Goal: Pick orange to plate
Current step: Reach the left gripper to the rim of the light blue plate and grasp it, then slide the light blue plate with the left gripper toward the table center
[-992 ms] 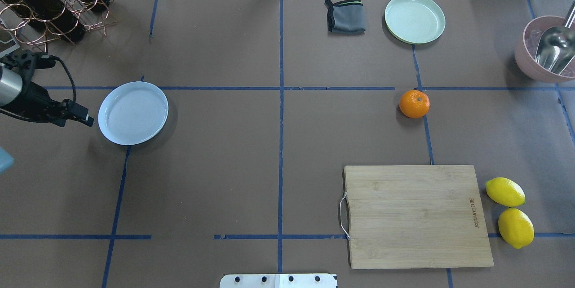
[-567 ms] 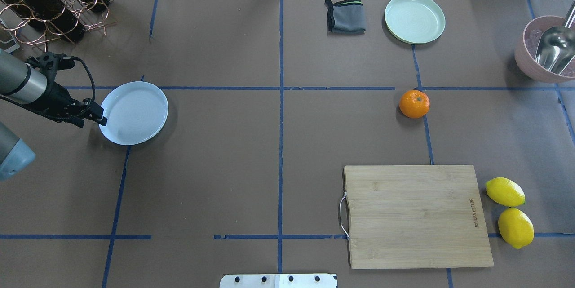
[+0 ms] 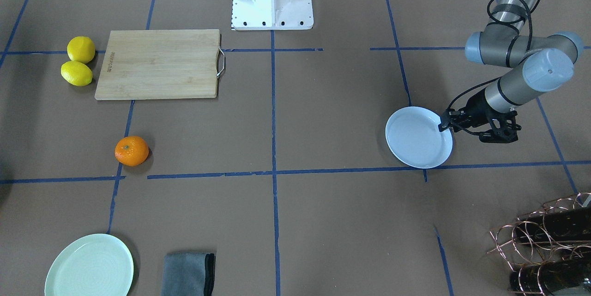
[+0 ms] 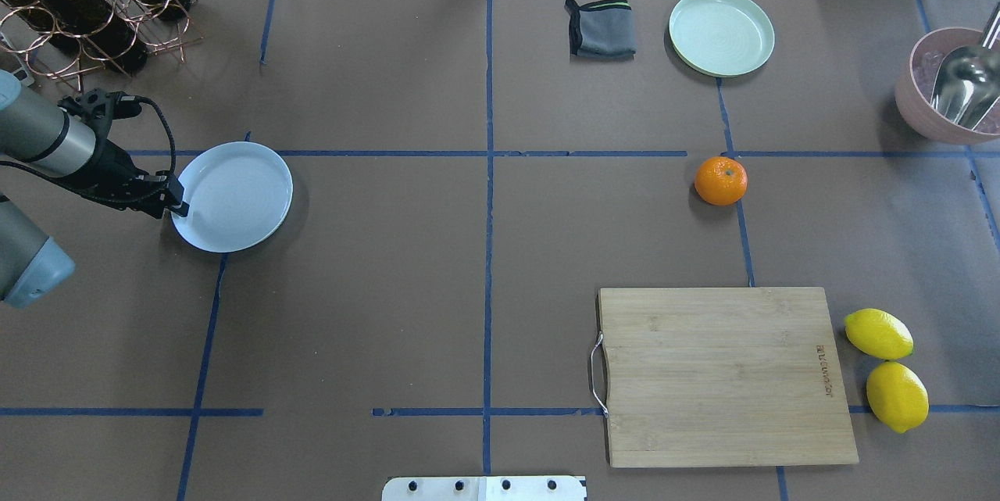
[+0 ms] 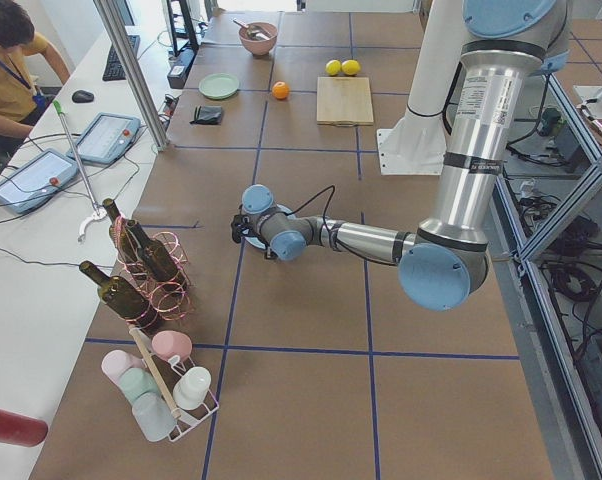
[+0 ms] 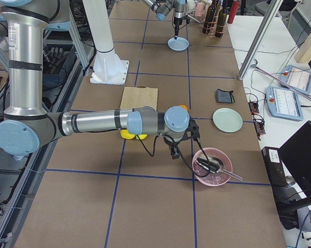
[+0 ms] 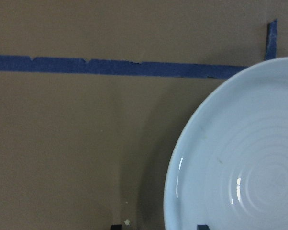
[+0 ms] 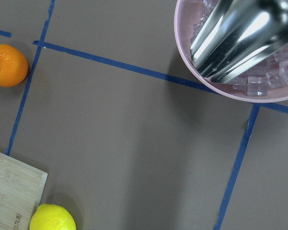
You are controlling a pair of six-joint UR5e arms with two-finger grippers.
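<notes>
The orange [image 4: 720, 180] lies alone on the brown table right of centre; it also shows as the orange [image 3: 131, 150] and the orange [image 8: 7, 64]. The white plate [image 4: 234, 200] sits far off on the left half. My left gripper [image 4: 178, 204] is low at that plate's left rim [image 3: 443, 141]. In the left wrist view its two fingertips [image 7: 116, 226] stand apart, one on each side of the plate's rim [image 7: 175, 163], so it is open. My right gripper [image 6: 173, 152] hangs between the orange and a pink bowl; whether it is open or shut I cannot tell.
A mint-green plate [image 4: 721, 32] and a folded grey cloth [image 4: 601, 28] lie at the back right. A wooden cutting board [image 4: 723, 376] with two lemons [image 4: 879, 333] beside it is at the front right. A pink bowl [image 4: 910, 106] holds a metal scoop. A bottle rack [image 4: 86, 1] stands back left.
My left arm has swung rightward, bringing its gripper from clear of the plate to the plate's left rim. The orange and the plate have not moved.
</notes>
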